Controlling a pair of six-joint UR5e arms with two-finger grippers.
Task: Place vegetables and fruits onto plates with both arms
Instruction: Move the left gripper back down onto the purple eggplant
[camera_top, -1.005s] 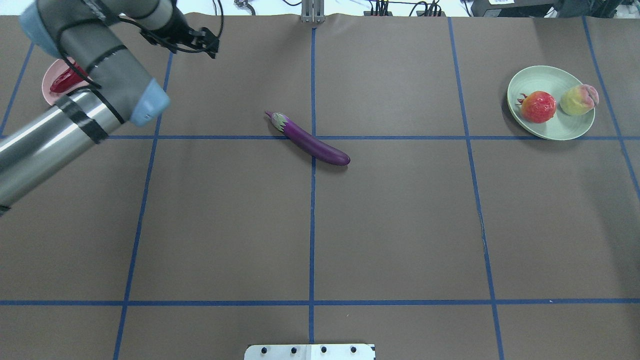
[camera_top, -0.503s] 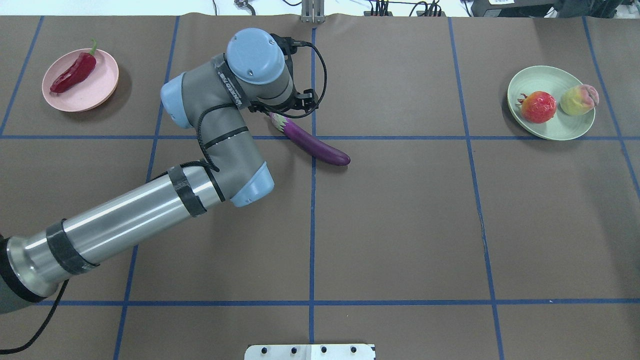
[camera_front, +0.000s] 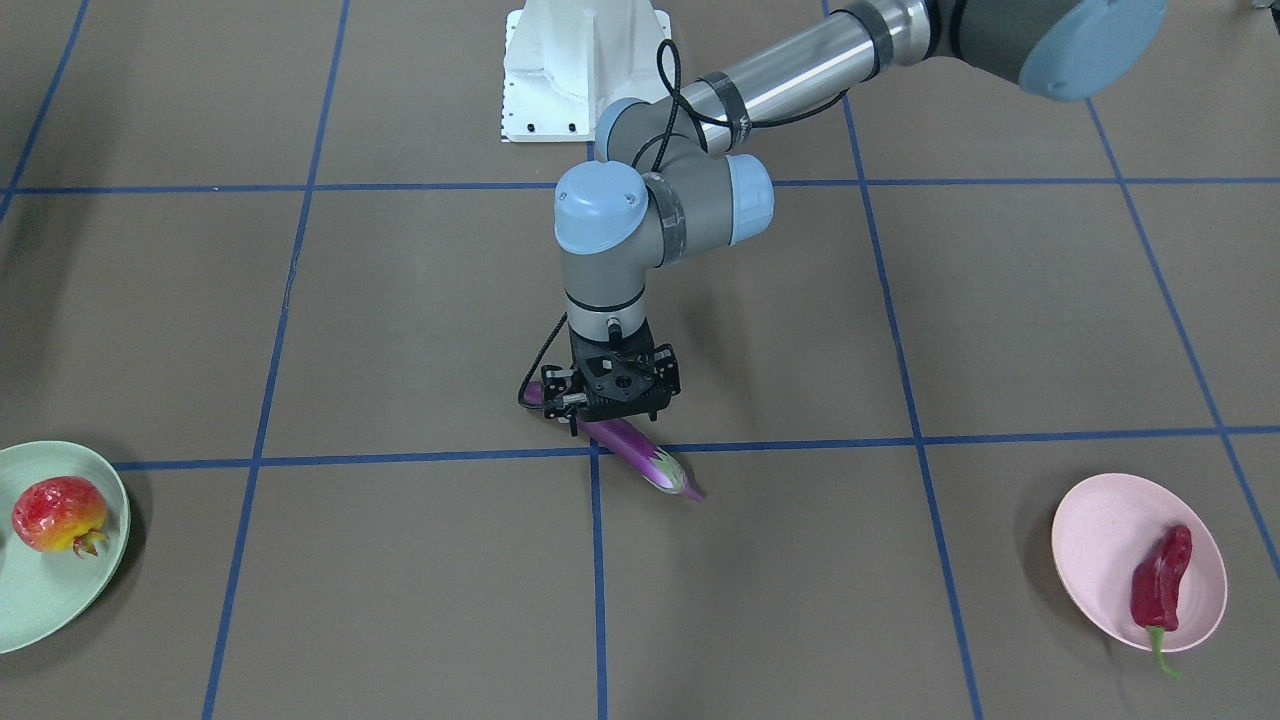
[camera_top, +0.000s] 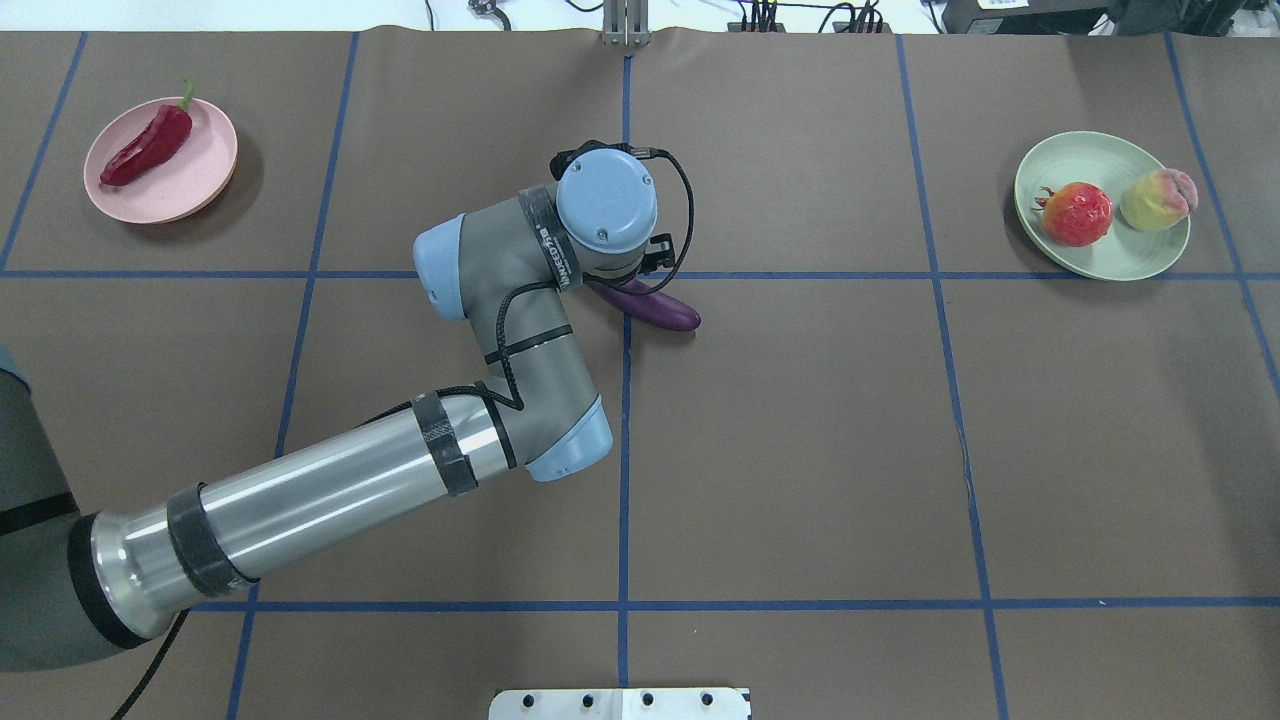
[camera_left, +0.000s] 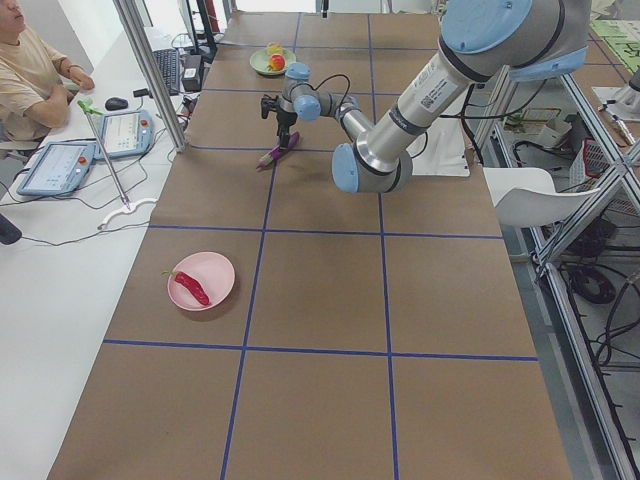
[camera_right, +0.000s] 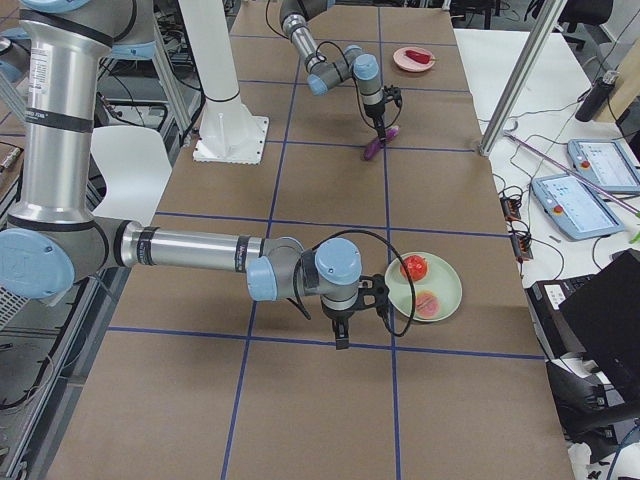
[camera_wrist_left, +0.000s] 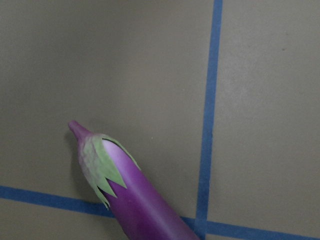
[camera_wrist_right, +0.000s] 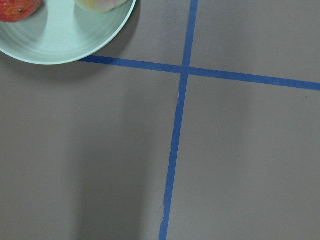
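Overhead exterior: my left arm (camera_top: 330, 500) bends at the elbow, wrist pointing straight down, left gripper (camera_front: 603, 412) over the eggplant (camera_front: 640, 455) mid-table. It is wide open.

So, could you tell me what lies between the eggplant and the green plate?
Only bare brown table crossed by blue tape lines. The overhead view shows nothing else between the eggplant and the green plate.

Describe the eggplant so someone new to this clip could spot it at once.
Start at the brown table with blue tape lines. Near its middle, under the left gripper, a long slim purple eggplant lies on the bare table. Unlike the chili, red fruit and peach, it sits on no plate.
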